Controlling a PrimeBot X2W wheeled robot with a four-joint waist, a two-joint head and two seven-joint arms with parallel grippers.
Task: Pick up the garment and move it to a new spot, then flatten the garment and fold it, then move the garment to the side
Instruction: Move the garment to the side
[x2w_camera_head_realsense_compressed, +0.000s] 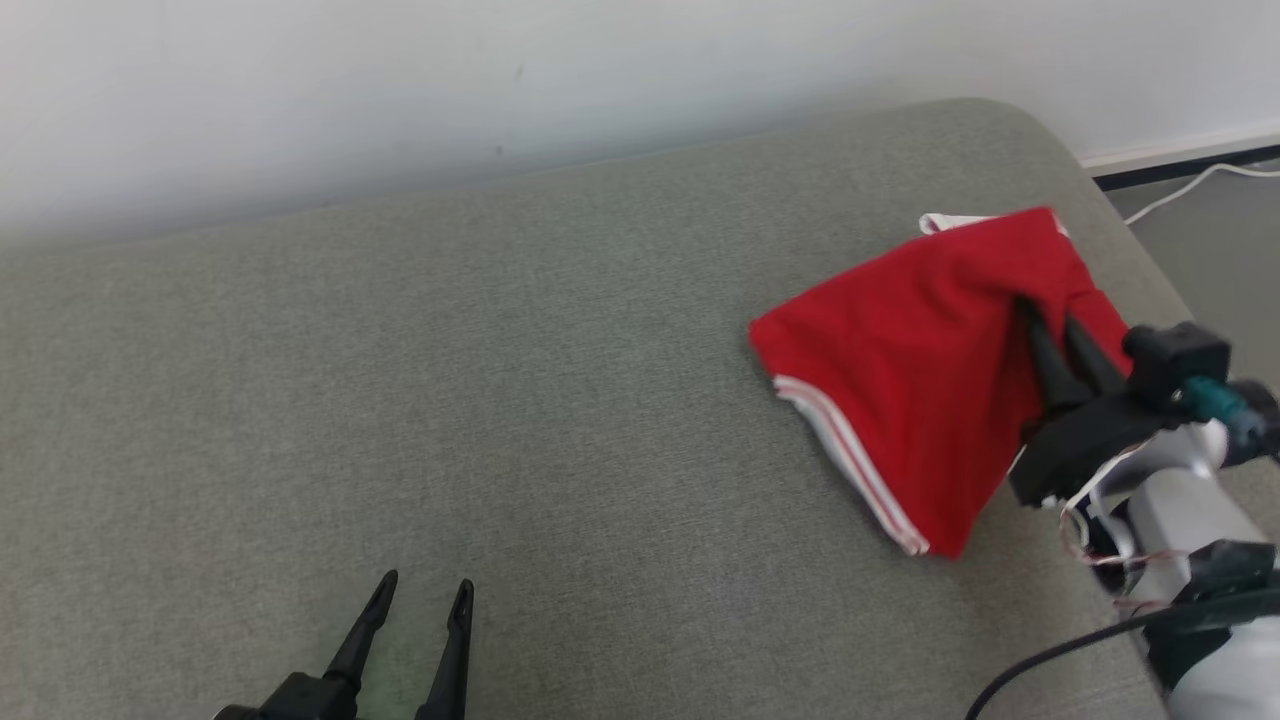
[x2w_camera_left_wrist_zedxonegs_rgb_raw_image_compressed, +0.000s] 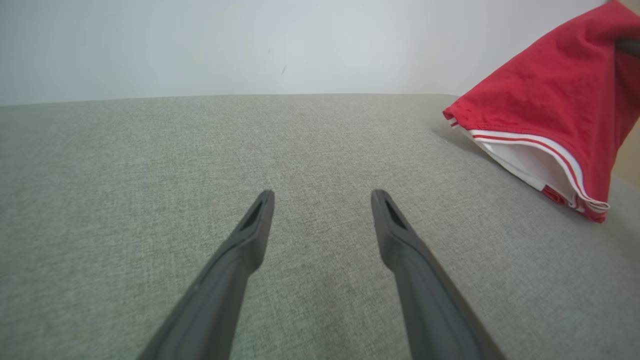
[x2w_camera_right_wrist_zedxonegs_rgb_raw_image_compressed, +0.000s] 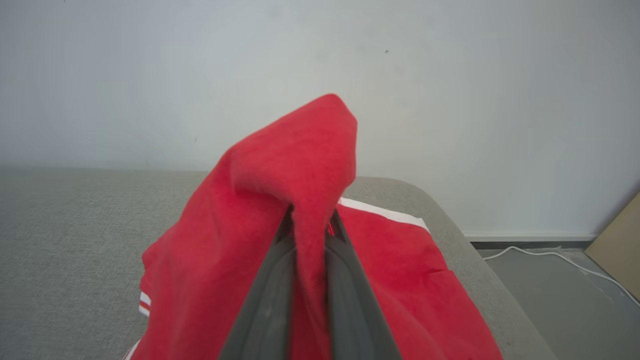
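Risks first, near to far.

Left gripper (x2w_camera_head_realsense_compressed: 427, 582) sat closest to me, low over the grey cushion (x2w_camera_head_realsense_compressed: 500, 400), well apart from the cloth. It shared none of the load, so everything depended on one pinch.

Further out, on the right side of the cushion, the red shorts (x2w_camera_head_realsense_compressed: 900, 390) hung tent-like from the right gripper (x2w_camera_head_realsense_compressed: 1047, 312). The pinch was on a narrow fold only, so I judged a fast carry could pull it out. I couldn't tell if the striped hem (x2w_camera_left_wrist_zedxonegs_rgb_raw_image_compressed: 540, 145) was clear of the cushion. If it dragged on that rough weave, the cloth could bunch or come out of the grip. I also couldn't tell how many layers were caught. With just one, the shorts would land lopsided and be harder to flatten.

Beyond that was the cushion's rounded right edge. A drop there could slide the shorts onto the floor (x2w_camera_head_realsense_compressed: 1210, 250), by the white cable (x2w_camera_head_realsense_compressed: 1180, 195).

Jaws:
- Left: spread wide and empty. Tips sat close above the cushion, contact unclear.
- Right: nearly closed, clamped on a ridge of red cloth. In the right wrist view the fold stood up between the fingers (x2w_camera_right_wrist_zedxonegs_rgb_raw_image_compressed: 270, 300) and flopped over the tips, with the pale wall (x2w_camera_head_realsense_compressed: 400, 80) behind.
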